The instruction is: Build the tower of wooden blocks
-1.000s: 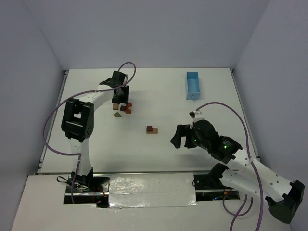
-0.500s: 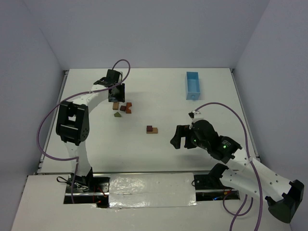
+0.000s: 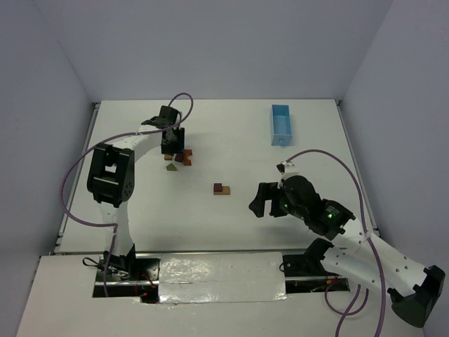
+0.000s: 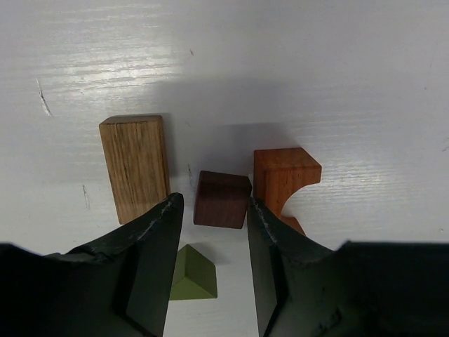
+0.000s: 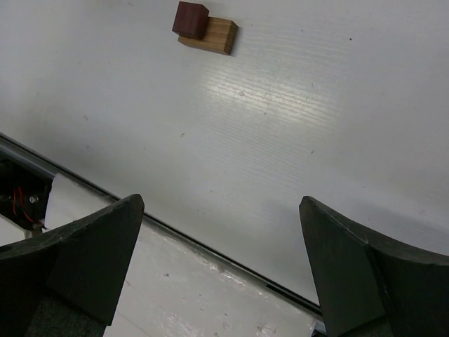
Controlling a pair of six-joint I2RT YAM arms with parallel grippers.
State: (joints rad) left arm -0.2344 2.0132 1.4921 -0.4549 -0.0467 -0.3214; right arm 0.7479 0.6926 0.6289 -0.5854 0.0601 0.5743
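In the left wrist view four loose blocks lie on the white table: a light wood rectangle (image 4: 133, 167), a dark brown cube (image 4: 222, 199), an orange arch piece (image 4: 284, 184) and an olive-green triangle (image 4: 191, 274). My left gripper (image 4: 212, 205) is open, with its fingertips either side of the brown cube's near edge. I cannot tell whether they touch it. From above the left gripper (image 3: 172, 138) hangs over this cluster (image 3: 179, 159). The started tower (image 3: 222, 189), a dark red cube on a light wood block (image 5: 217, 35), stands mid-table. My right gripper (image 5: 221, 203) is wide open and empty, to the right of the tower (image 3: 261, 200).
A light-blue rectangular tray (image 3: 281, 124) sits at the back right. The table's near edge and a foil-covered strip (image 3: 221, 275) run between the arm bases. Grey walls close in the left, back and right sides.
My left gripper drew slightly back and left over the loose blocks, then returned, a little nearer. The right arm and the blocks have not moved.
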